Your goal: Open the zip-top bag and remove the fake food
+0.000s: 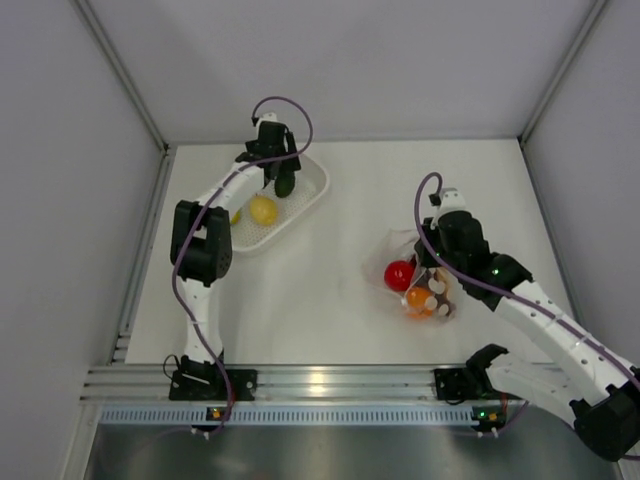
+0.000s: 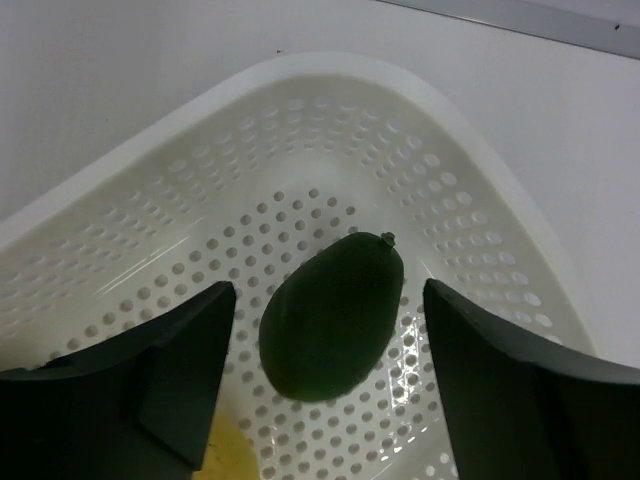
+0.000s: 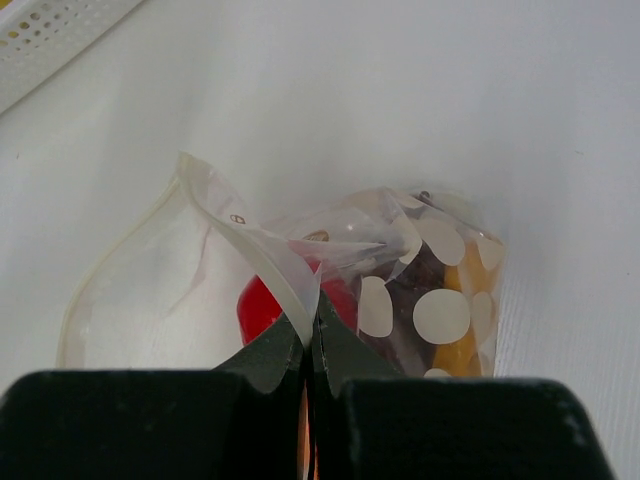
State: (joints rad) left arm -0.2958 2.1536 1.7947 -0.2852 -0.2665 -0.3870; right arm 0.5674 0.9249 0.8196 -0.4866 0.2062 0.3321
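Bag [image 3: 430, 300] lies on the bench [image 1: 330, 290] well to the right of the basket [image 1: 318, 195] and nearer the arm bases. Its mouth gapes toward the basket, so I judge the opening done and the emptying about halfway. It is clear, crinkled plastic with white dots and a pale zip strip curling round the open lip. Through it I can see the apple [image 1: 400, 273] by the mouth and the orange [image 1: 418, 298] deeper in, with something dark beside them that I cannot make out. The right hand [image 3: 310, 335] is closed tight on a fold of the bag's upper lip, fingers pressed together with only film between them, propping the mouth up. The left hand [image 2: 325, 300] hangs over the far corner of the basket with its fingers spread wide. The avocado [image 2: 330, 315] sits between them touching neither, and looks to be resting on the perforated floor. A lemon [image 1: 263, 210] lies in the basket too, toward its middle, and a second yellow piece shows at the arm's edge. The step in hand looks like dropping off the avocado. Next, the left hand would need to lift clear of the basket rim, cross to the bag and reach into the mouth for the apple while the right keeps the lip raised. The film is slack and could fold over the fruit.
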